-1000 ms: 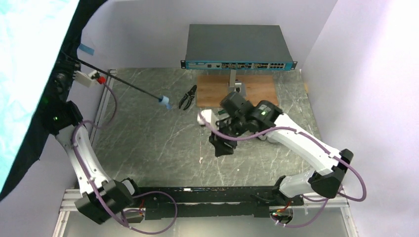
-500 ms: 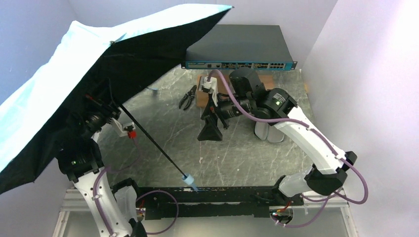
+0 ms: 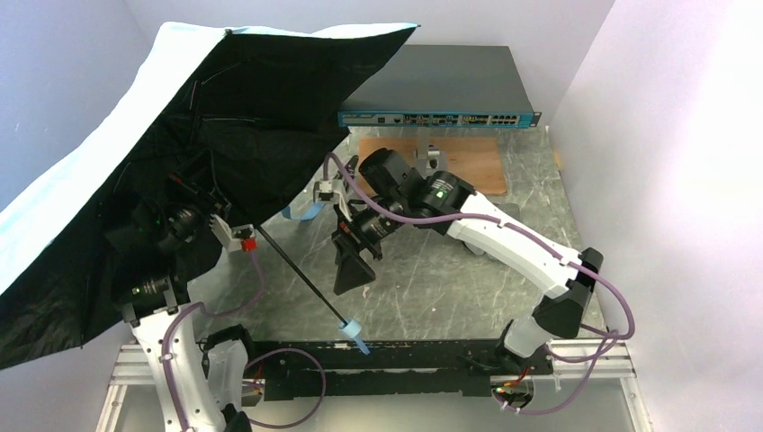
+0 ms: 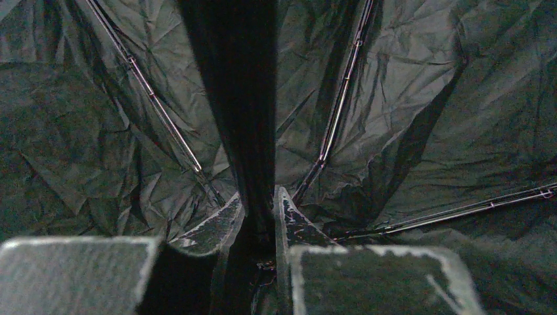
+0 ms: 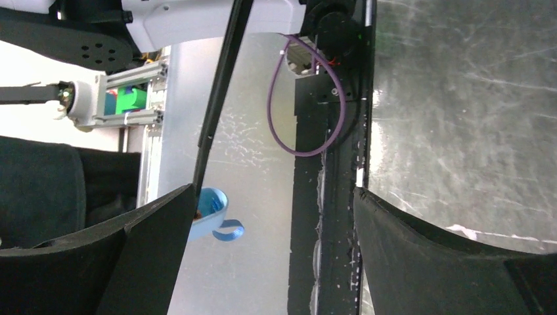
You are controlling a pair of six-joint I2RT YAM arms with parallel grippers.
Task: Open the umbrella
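The umbrella [image 3: 108, 180] stands open on the left, sky-blue on top and black underneath. Its thin black shaft [image 3: 301, 279] slants down to the pale-blue handle [image 3: 352, 329] at the near edge. In the left wrist view my left gripper [image 4: 259, 223] is shut on the dark shaft, with canopy ribs [image 4: 164, 125] spread around it. My right gripper [image 3: 351, 274] hangs open over the table, just right of the shaft and apart from it. In the right wrist view the handle [image 5: 209, 209] and its loop strap [image 5: 230, 231] show beside the left finger [image 5: 131, 249], and nothing is between the jaws [image 5: 274, 190].
A grey network switch [image 3: 432, 85] sits at the back with a wooden board [image 3: 463, 162] in front of it. A small pale-blue item [image 3: 301, 213] lies under the canopy's edge. The canopy covers the left side. White walls close in left and right.
The umbrella swung round so its handle now points to the near edge. My right gripper opened wide and moved left and nearer, ending beside the shaft.
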